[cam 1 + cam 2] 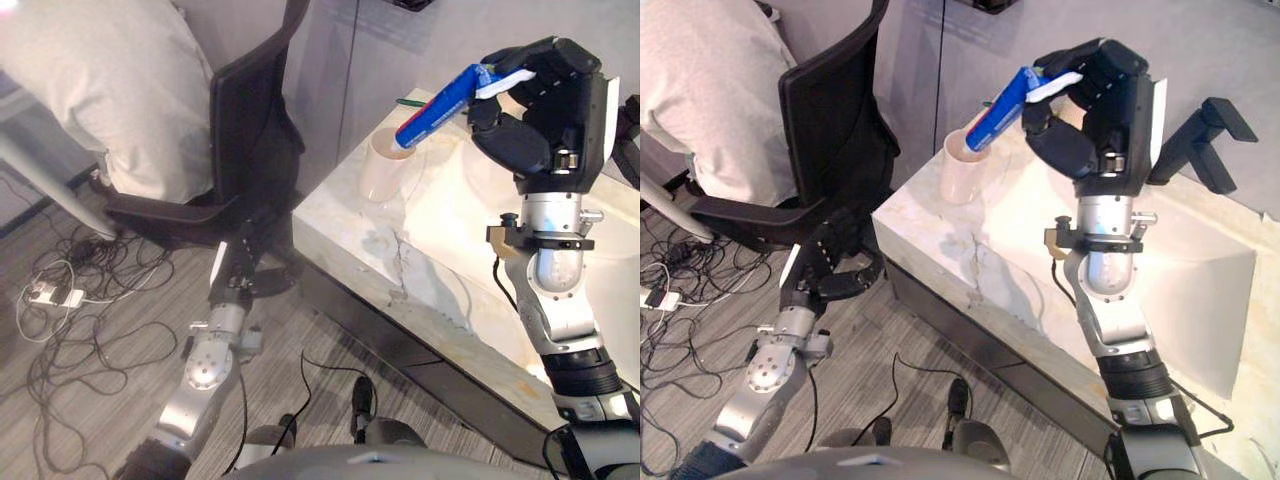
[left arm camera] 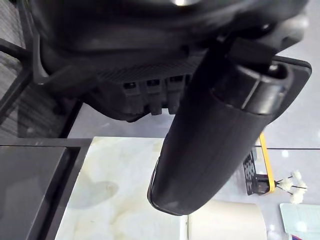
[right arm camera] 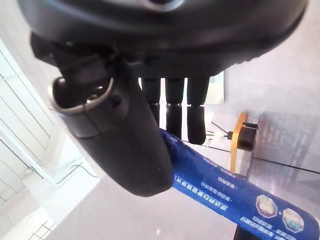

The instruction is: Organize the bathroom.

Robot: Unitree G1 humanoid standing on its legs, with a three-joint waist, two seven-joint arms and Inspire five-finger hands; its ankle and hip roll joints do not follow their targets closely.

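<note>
The two head eyes are looking down from above, sharing the marble counter (image 1: 420,260), the cup (image 1: 962,178) and the black chair (image 1: 250,130) (the right eye set slightly aside). Each wrist camera is peering along its own hand from very close, the right one facing the blue tube (image 3: 240,192) past its fingers (image 3: 175,112).

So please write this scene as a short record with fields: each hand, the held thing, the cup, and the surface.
right hand: dark hand raised over the counter, fingers and thumb curled round the tube
held thing: blue toothpaste tube with a white end, tilted, its lower end at the cup's mouth
cup: pale cream cup, upright, near the counter's corner
surface: pale marble counter
left hand: dark hand low beside the counter, over the floor, holding nothing
behind: black office chair
</note>
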